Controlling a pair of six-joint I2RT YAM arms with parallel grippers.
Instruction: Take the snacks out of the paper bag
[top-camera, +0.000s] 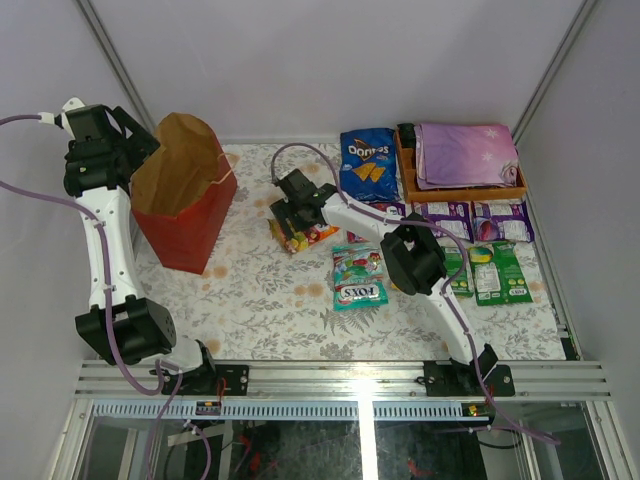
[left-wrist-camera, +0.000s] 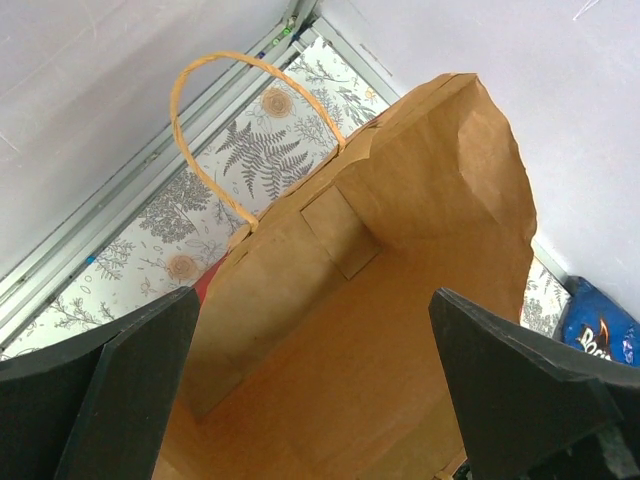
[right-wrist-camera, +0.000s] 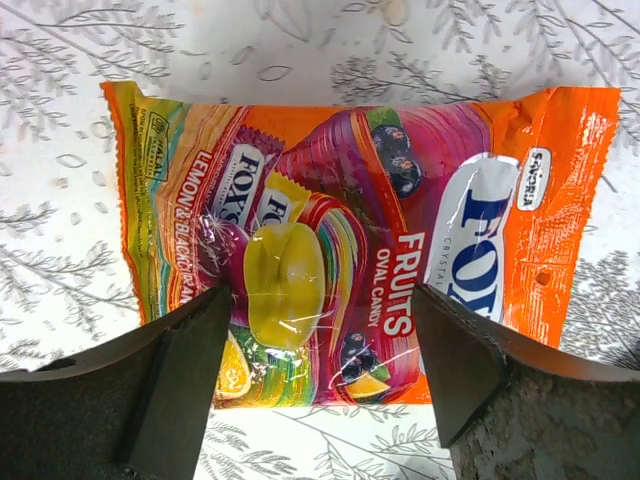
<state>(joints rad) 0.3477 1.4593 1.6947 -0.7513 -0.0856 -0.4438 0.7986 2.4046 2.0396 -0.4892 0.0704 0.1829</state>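
At the upper right of my overhead view, an orange wooden tray (top-camera: 460, 193) held a folded purple star-print cloth (top-camera: 465, 152). A pale fern-patterned table cover (top-camera: 260, 300) spread across the middle.

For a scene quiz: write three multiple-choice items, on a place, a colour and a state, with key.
1. The Doritos lie: A in the paper bag; B beside the tray; C on the tray.
2. The paper bag's outside is: A red; B blue; C green.
3. The right tool is: A shut on the Doritos; B inside the paper bag; C open above the orange Fox's pack.
Key: B, they lie left of the tray; A, its front wall is red; C, jaws apart, pack flat below.
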